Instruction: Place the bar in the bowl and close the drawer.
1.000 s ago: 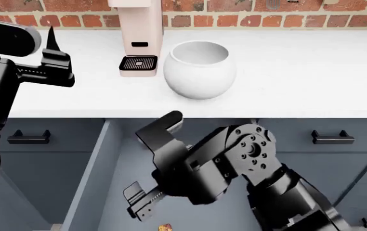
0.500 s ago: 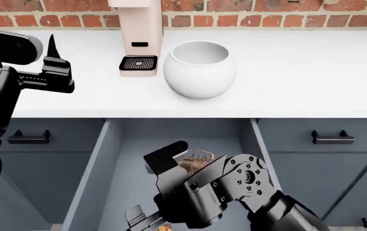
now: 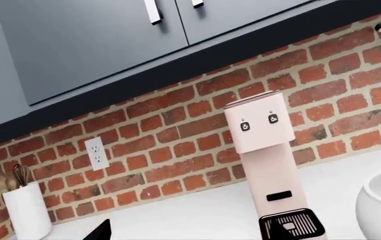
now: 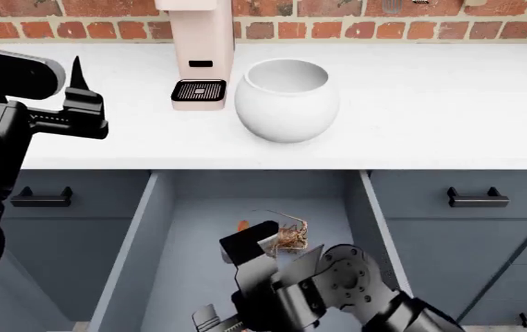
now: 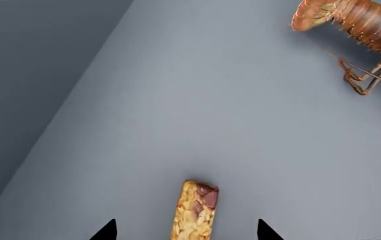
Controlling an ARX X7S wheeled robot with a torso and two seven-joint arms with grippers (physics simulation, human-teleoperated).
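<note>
White and glossy, the bowl (image 4: 287, 99) is standing on the counter (image 4: 448, 104) right of the coffee machine (image 4: 199, 55); the drawer (image 4: 153, 235) is hanging open, right gripper (image 4: 245, 287) inside, left gripper (image 4: 75, 104) state indeterminable. In the right wrist view, spread fingertips (image 5: 262, 231) are flanking the bar (image 5: 194, 210) on the drawer floor, a lobster (image 5: 357, 30) lying well apart.

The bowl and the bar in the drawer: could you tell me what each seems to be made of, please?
The bowl looks like glazed ceramic: plain white, smooth, with a soft sheen, though a render leaves plastic possible. The bar looks like a baked granola or nut bar: lumpy tan surface with a dark, chocolate-like patch at one end. The drawer floor beneath it is flat matte blue-grey, probably painted.
</note>
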